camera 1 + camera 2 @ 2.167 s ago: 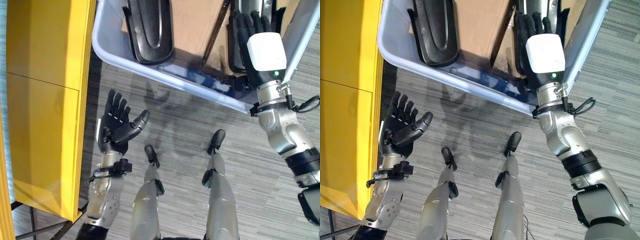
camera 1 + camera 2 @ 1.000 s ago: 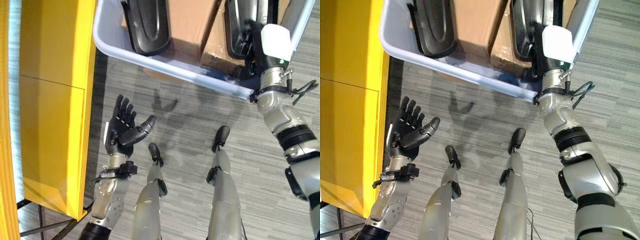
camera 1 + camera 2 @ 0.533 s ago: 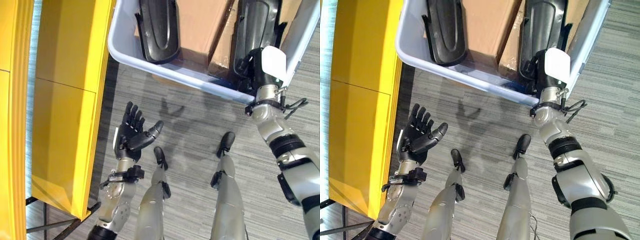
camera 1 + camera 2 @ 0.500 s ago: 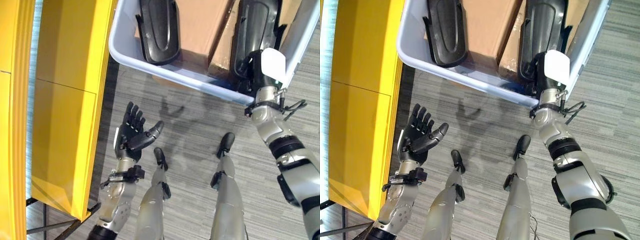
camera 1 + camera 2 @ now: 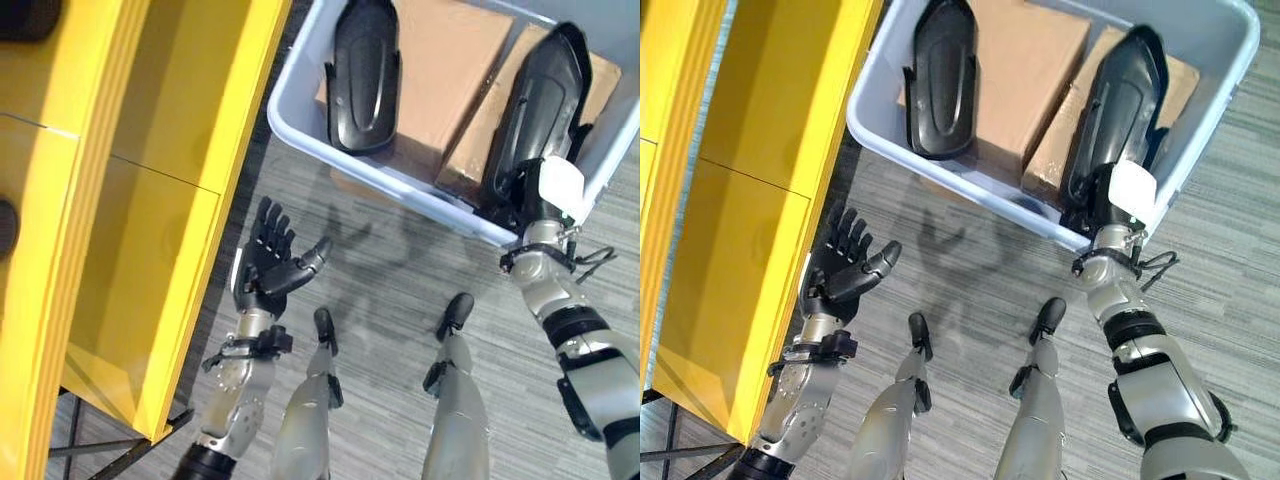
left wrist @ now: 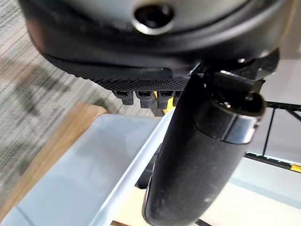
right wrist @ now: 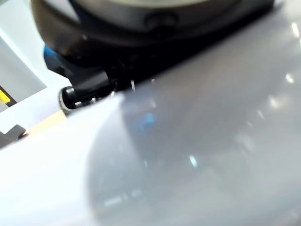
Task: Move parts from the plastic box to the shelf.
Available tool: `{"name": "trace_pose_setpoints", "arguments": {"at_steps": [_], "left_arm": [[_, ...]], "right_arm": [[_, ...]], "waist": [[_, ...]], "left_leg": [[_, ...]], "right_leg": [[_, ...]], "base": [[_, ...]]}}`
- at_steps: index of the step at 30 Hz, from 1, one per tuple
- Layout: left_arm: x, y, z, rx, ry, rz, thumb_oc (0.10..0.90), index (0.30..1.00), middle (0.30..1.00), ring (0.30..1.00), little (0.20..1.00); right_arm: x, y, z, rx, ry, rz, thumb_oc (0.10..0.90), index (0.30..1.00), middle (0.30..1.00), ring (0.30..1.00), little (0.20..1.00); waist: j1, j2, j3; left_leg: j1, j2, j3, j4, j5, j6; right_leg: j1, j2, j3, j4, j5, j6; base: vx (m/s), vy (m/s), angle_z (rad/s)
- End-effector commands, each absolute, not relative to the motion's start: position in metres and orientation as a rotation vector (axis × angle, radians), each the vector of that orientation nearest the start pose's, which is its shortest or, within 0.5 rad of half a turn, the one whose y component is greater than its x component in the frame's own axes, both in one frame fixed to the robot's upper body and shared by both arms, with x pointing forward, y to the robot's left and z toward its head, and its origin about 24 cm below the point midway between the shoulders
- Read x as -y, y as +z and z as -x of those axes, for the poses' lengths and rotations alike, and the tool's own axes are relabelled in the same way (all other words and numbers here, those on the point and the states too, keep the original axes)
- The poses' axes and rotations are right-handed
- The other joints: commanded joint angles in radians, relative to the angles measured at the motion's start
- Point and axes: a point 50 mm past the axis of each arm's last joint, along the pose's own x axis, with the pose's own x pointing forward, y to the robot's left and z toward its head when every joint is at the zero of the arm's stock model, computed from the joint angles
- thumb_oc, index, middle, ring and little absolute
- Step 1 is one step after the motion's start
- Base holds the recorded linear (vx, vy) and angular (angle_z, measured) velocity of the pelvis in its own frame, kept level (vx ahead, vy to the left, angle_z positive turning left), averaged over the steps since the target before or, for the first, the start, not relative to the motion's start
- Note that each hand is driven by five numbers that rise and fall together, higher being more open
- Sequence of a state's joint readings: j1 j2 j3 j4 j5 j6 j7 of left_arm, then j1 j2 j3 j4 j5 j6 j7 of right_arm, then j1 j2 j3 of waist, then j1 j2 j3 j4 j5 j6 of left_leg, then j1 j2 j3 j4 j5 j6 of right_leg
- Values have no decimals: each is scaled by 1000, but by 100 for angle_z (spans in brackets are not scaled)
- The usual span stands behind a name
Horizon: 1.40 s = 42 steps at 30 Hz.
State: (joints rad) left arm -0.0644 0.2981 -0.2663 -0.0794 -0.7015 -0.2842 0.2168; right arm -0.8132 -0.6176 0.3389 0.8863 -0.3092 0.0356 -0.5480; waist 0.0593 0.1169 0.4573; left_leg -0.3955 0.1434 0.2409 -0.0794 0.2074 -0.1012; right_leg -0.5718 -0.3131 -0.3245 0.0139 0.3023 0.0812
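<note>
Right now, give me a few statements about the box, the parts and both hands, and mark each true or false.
1. Two black parts lie in the plastic box: left part, right part. True.
2. The left hand holds a part. False: it is open, over the floor.
3. The right hand is at the right part's near end. True.
4. The parts rest on bare plastic. False: on cardboard boxes.
5. The yellow shelf is on the robot's right. False: left.

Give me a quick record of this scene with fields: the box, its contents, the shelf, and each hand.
Box: pale grey plastic box on the floor
Contents: two long black moulded parts lying on brown cardboard boxes
Shelf: yellow shelf, left of box
Left hand: open, empty, over the floor
Right hand: at the right-side part's near end, fingers hidden
</note>
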Motion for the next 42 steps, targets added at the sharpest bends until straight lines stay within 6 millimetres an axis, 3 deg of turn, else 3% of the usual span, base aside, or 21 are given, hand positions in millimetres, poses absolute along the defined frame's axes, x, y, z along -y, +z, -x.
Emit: {"name": "trace_pose_setpoints", "arguments": {"at_steps": [1, 4, 8, 15, 26, 29, 34, 39, 42], "left_arm": [[-163, 131, -250, 468, -71, 465, 900, 1000, 1000, 1000, 1000], [-166, 130, -249, 466, -66, 459, 900, 1000, 1000, 1000, 1000], [-177, 127, -245, 459, -39, 432, 900, 1000, 1000, 1000, 1000], [-188, 123, -239, 443, -11, 402, 900, 1000, 1000, 1000, 1000], [-206, 104, -226, 366, 33, 351, 900, 1000, 1000, 1000, 1000], [-210, 94, -225, 319, 51, 332, 900, 1000, 1000, 1000, 1000], [-213, 87, -223, 292, 64, 320, 900, 1000, 1000, 1000, 1000], [-208, 81, -221, 274, 64, 353, 900, 1000, 1000, 1000, 1000], [-206, 79, -220, 265, 67, 363, 900, 1000, 1000, 1000, 1000]], "right_arm": [[292, 188, -366, 271, -685, 1108, 400, 300, 300, 300, 300], [295, 194, -361, 302, -699, 1151, 400, 300, 300, 300, 300], [293, 207, -347, 422, -722, 1157, 400, 300, 300, 300, 300], [283, 205, -330, 511, -687, 1173, 400, 300, 300, 300, 300], [268, 201, -300, 627, -620, 1137, 400, 300, 300, 300, 300], [242, 196, -298, 669, -483, 1109, 400, 300, 300, 300, 300], [221, 188, -299, 680, -366, 1085, 400, 300, 300, 300, 300], [187, 180, -301, 705, -202, 990, 400, 300, 300, 300, 300], [179, 181, -301, 721, -169, 974, 400, 300, 300, 300, 300]], "waist": [[-17, -23, 63], [-17, -32, 63], [-24, -65, 20], [-27, -90, -38], [-43, -115, -193], [-49, -122, -255], [-51, -122, -289], [-45, -120, -340], [-42, -118, -354]], "left_leg": [[127, 52, -10, -8, -62, -27], [153, 51, -13, -8, -65, -26], [206, 60, -18, -8, -74, -27], [264, 67, -20, -8, -83, -21], [370, 75, -26, -8, -111, -17], [398, 80, -35, -8, -111, -17], [423, 94, -34, -8, -110, -16], [471, 127, -26, -8, -94, -22], [477, 137, -26, -8, -85, -30]], "right_leg": [[131, -21, 15, 58, -42, 98], [167, -20, 11, 50, -42, 99], [238, -12, 0, 28, -40, 104], [302, -8, -3, 19, -51, 104], [432, -10, -20, 7, -82, 113], [467, -1, -18, 10, -101, 109], [483, 10, -11, 45, -134, 100], [523, 35, -1, 69, -177, 85], [539, 47, -4, 54, -179, 81]], "base": [[0, 0, 0], [6, 5, 3], [36, 22, 0], [55, 13, -2], [70, 2, -2], [62, -45, -2], [23, -23, -1], [54, -73, -2], [25, -61, -1]]}}
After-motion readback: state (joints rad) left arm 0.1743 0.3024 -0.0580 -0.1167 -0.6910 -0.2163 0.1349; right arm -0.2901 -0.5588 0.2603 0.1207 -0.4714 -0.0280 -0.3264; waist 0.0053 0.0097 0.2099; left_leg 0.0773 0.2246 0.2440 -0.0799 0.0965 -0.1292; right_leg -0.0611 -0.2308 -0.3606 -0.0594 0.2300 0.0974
